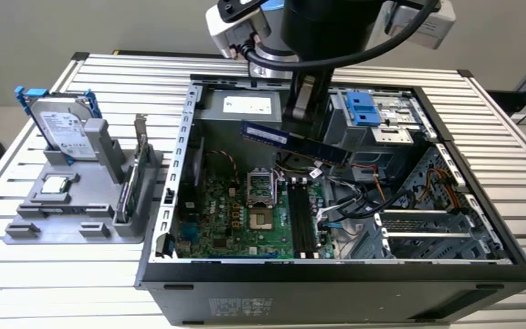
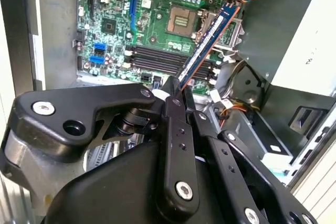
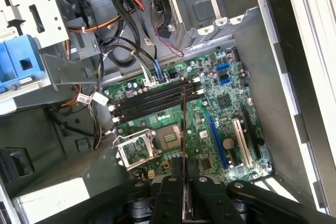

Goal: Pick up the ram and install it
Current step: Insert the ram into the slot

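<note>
- ram (image 1: 292, 142): dark blue board
- pincer (image 2: 174, 88): black
- motherboard (image 1: 217, 205): green, with black slots
- hard drive (image 1: 62, 127): silver, with blue rails
- counter (image 1: 505, 123): white, ribbed in parallel lines

The arm (image 1: 327, 27) is a black cylinder with a silver-white wrist block (image 1: 231, 24) and a looping black cable (image 1: 386, 44). The gripper (image 2: 173, 92) has matte black link bars (image 2: 176, 145) with silver screws (image 2: 183, 190).

Arm (image 1: 322, 27) hangs straight down from up top, gripper (image 1: 298, 118) pointing down, fingers (image 2: 176, 109) pinched tight on the ram (image 2: 207, 40), mid-air.
</note>
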You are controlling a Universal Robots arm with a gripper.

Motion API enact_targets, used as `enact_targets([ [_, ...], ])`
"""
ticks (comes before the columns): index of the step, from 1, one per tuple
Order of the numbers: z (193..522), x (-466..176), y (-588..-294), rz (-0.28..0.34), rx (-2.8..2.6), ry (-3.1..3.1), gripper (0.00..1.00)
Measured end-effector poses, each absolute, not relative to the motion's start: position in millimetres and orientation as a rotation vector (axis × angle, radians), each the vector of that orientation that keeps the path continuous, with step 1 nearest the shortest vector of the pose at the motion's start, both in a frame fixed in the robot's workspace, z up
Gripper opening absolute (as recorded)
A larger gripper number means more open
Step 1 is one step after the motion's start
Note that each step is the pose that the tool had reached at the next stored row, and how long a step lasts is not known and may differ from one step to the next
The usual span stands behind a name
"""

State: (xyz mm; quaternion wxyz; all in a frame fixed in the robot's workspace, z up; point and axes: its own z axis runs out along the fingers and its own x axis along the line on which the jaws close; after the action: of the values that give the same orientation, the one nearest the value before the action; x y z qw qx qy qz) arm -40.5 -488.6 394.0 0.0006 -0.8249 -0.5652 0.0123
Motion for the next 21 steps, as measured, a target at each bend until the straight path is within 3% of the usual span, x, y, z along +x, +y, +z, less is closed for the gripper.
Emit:
enact_targets([
  [21,394.0,-38.9,-488.7,0.038,-2.715,-1.574,0.0],
])
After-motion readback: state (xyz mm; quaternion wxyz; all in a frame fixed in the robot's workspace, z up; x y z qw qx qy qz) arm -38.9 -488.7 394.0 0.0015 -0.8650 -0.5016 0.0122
